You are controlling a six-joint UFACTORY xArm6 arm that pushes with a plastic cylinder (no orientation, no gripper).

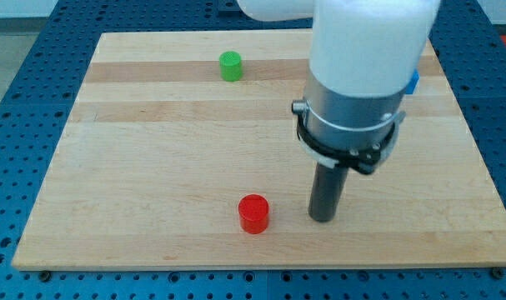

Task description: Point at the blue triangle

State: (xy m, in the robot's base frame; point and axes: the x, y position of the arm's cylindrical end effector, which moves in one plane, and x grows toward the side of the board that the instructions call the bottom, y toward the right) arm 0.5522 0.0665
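Wooden board (152, 183) — my tip (323, 218) beside red cylinder (253, 213); no jaws visible.

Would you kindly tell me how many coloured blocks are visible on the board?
3: a green cylinder near the view's top, a red cylinder left of my tip, and a blue sliver mostly hidden behind the arm.

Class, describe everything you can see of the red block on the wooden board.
The red block is a short cylinder with a flat round top, matte and evenly coloured, like painted wood or plastic. It stands upright on the wooden board, near the view's bottom edge. Nothing touches it: my tip rests on the board just to its right, with a clear gap between them.
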